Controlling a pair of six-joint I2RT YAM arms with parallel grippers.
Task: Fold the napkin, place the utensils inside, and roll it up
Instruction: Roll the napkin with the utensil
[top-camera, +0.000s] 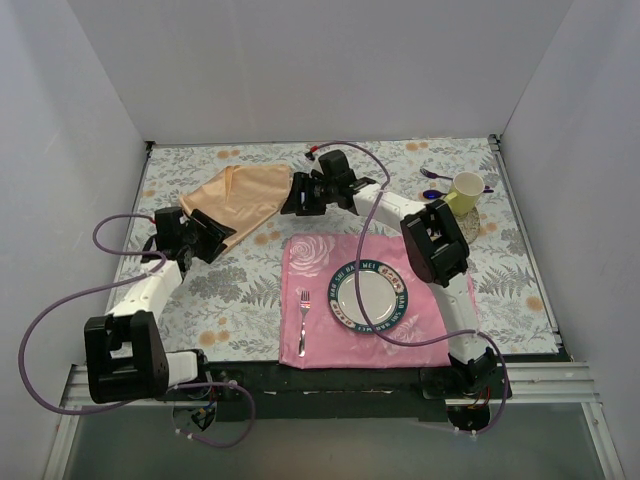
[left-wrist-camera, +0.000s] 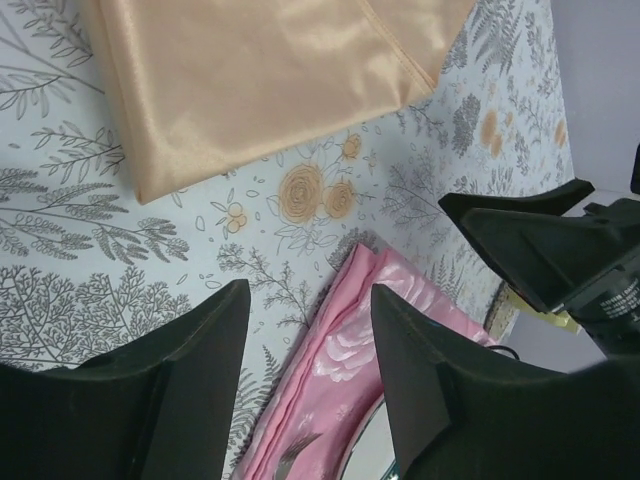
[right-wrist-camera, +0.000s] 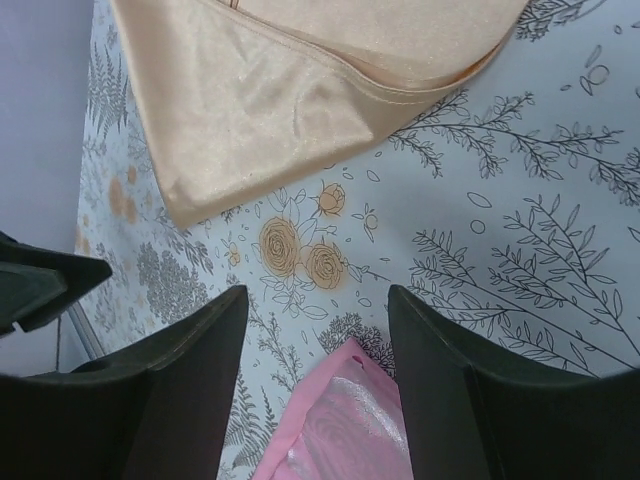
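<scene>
The napkin (top-camera: 245, 195) lies folded on the floral worktop (top-camera: 230, 295), at 11 o'clock from the pink placemat (top-camera: 315, 265). The left fingers (left-wrist-camera: 190, 380) stand wide just off its 8 o'clock corner, and the right fingers (right-wrist-camera: 180, 380) stand wide near its 3 o'clock edge, both holding nothing

The napkin (top-camera: 240, 195) lies far left on my table (top-camera: 200, 290), between my left gripper (top-camera: 221, 235) and right gripper (top-camera: 291, 199). Nearer me, the placemat (top-camera: 310, 255) carries a plate (top-camera: 369, 265), a fork (top-camera: 303, 318) just left of it; a cup (top-camera: 467, 186) stands far right.
</scene>
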